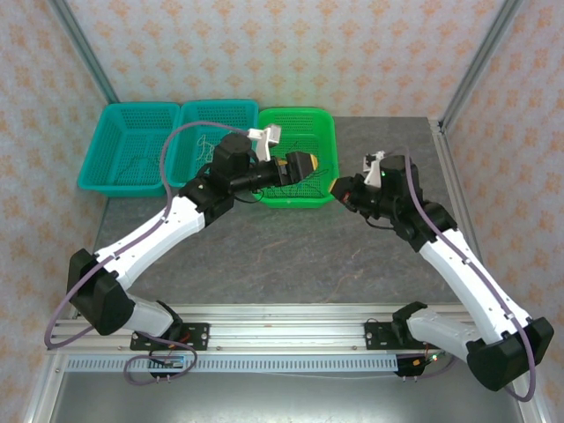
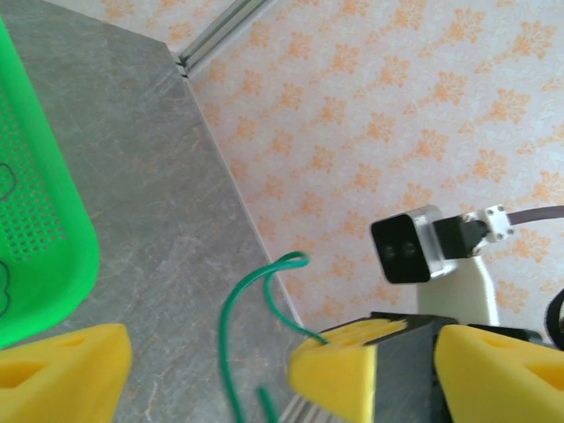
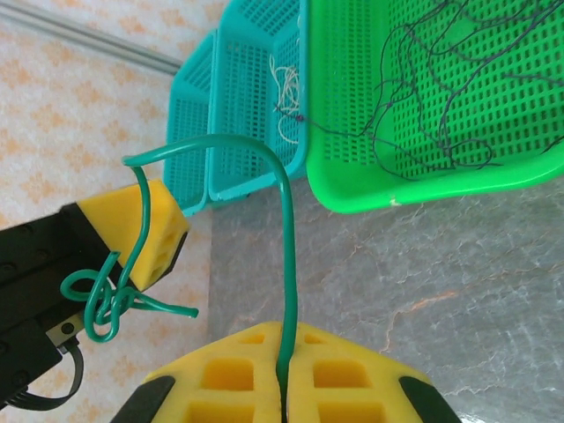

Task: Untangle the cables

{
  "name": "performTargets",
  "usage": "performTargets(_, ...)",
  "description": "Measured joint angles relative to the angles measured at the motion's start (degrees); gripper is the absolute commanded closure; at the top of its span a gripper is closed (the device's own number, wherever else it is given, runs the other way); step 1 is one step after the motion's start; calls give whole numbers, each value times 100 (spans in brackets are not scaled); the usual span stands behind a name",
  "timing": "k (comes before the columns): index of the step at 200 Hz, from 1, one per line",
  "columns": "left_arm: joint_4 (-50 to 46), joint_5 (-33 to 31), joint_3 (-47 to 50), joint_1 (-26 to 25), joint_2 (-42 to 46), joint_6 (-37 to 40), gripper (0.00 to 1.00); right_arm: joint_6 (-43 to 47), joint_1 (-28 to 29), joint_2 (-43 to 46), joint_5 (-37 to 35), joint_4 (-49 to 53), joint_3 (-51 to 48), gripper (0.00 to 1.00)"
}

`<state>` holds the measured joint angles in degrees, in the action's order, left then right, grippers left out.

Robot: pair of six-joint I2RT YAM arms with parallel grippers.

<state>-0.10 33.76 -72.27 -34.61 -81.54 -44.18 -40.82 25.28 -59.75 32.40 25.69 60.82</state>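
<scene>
Top external: I see the left gripper point(image 1: 304, 165) out over the green basket point(image 1: 300, 202), with the right gripper point(image 1: 338, 188) just beside that basket's right rim.

Left wrist: the left gripper's fingers point(image 2: 62, 370) stand wide apart with nothing clamped. The green cable point(image 2: 231, 352) loops up between them and runs into the right gripper point(image 2: 344, 370).

Right wrist: the right gripper point(image 3: 284, 374) is pinched tight on the green cable point(image 3: 287, 247), which arches over to a knot beside the left gripper's yellow finger point(image 3: 150, 233). Thin dark cables point(image 3: 414, 115) lie in the green basket point(image 3: 352, 189), and cream-white cables point(image 3: 284, 84) lie in the teal basket point(image 3: 242, 115).
</scene>
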Motion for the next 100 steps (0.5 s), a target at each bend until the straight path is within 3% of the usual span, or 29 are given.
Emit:
performTargets(73,74,55,162,-70,-9,-92,99,-50,31,-52,-63,-317,20,100)
performTargets(79,42,46,162,-70,-9,-66,100,-50,31,-52,-68,-334,20,100)
performTargets(100,-140,-92,160,-63,7,33,100,-50,31,-52,-35,-433,15,71)
